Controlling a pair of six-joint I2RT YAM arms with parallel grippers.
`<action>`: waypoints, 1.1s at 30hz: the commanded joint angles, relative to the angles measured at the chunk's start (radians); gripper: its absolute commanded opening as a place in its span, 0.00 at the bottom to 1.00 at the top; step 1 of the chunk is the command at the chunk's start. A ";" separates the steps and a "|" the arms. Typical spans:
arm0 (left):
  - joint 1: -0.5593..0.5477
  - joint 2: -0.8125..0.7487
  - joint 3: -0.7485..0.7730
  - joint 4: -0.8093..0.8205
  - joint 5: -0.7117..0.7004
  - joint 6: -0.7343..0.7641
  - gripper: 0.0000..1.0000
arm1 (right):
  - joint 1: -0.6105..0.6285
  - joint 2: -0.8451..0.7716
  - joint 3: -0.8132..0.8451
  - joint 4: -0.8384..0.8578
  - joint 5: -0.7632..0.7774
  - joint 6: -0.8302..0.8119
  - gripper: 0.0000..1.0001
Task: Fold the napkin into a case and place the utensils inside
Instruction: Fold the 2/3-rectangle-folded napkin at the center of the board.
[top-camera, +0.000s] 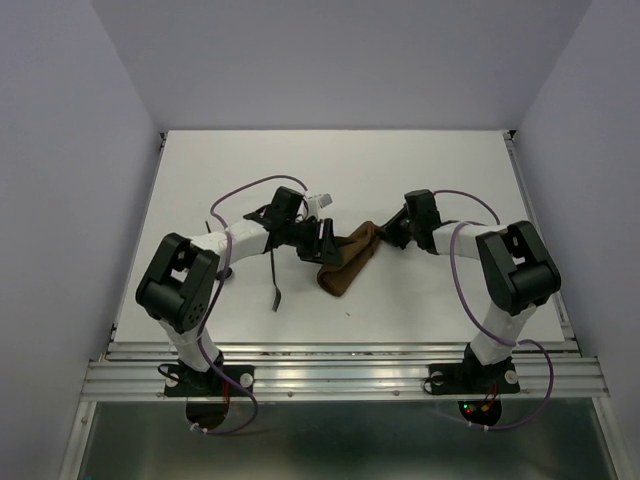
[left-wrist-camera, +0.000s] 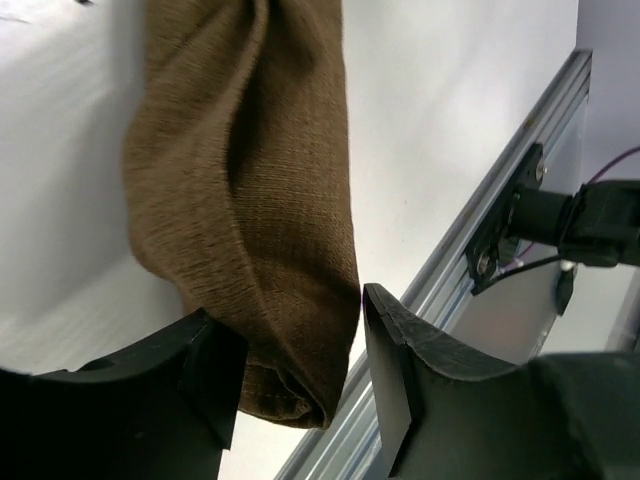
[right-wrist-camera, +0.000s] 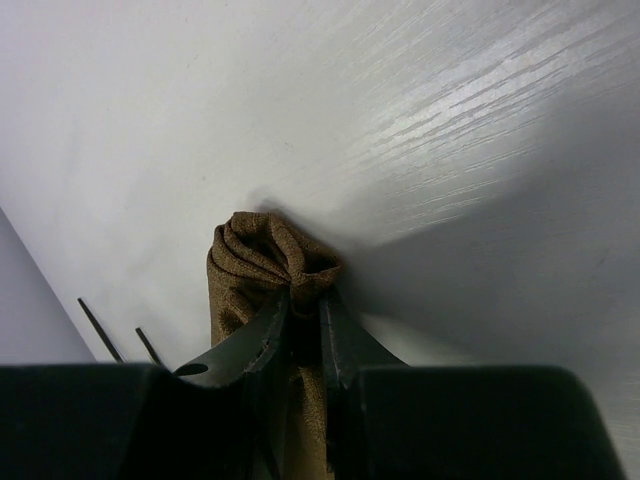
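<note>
Nothing readable is showing in any view: no text, label, brand mark, number or sign is appearing legibly on any surface

We see a left arm and a right arm made of white links with bulky black joint housings. A purple cable loops along each, and the left gripper ends in matte black, wedge-shaped fingers.
</note>
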 joint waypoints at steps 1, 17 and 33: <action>-0.053 -0.041 0.020 -0.030 -0.001 0.071 0.61 | -0.006 0.050 -0.004 -0.104 0.051 -0.013 0.01; -0.243 -0.009 0.099 -0.126 -0.193 0.160 0.53 | -0.006 0.041 -0.006 -0.110 0.050 -0.018 0.01; -0.326 -0.085 0.285 -0.370 -0.476 0.242 0.77 | -0.006 0.019 0.005 -0.147 0.051 -0.067 0.01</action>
